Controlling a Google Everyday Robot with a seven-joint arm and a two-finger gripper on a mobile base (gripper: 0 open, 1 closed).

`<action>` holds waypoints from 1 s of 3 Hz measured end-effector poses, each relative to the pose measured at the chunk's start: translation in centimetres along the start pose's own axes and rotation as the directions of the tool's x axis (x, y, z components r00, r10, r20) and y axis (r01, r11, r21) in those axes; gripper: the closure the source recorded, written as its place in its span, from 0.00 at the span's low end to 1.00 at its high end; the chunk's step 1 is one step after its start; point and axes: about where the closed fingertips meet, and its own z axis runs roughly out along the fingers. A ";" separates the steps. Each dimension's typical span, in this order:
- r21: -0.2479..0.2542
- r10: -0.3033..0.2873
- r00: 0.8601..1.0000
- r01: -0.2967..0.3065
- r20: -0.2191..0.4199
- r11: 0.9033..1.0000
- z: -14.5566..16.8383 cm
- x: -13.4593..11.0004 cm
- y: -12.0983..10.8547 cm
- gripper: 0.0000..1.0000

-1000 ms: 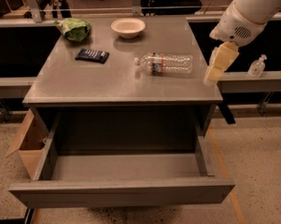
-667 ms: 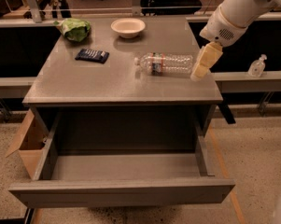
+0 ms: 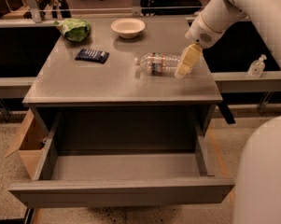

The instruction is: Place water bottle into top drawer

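Note:
The water bottle [image 3: 158, 63] lies on its side on the grey desk top [image 3: 107, 80], cap pointing left, right of the middle. My gripper [image 3: 186, 63] hangs from the white arm at the bottle's right end, its tan fingers over the bottle's base. The top drawer [image 3: 123, 169] is pulled wide open below the desk's front edge and holds nothing.
A white bowl [image 3: 128, 27] and a green bag [image 3: 73, 29] sit at the desk's back. A dark blue packet [image 3: 92, 55] lies at the left. A brown cardboard box [image 3: 25, 141] stands on the floor to the left. A small pump-top bottle [image 3: 256, 66] stands on a shelf to the right.
My gripper has moved left and a little forward, from beside the desk's right edge to the base end of the water bottle. The bottle has not moved.

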 end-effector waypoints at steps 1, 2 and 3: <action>-0.036 -0.005 1.000 0.005 0.004 0.999 3.1 -0.6 -0.7 0.04; -0.053 -0.006 1.000 0.007 0.009 0.999 4.3 -0.8 -0.8 0.25; -0.071 -0.007 0.999 0.011 0.049 0.997 4.1 -1.5 -0.7 0.49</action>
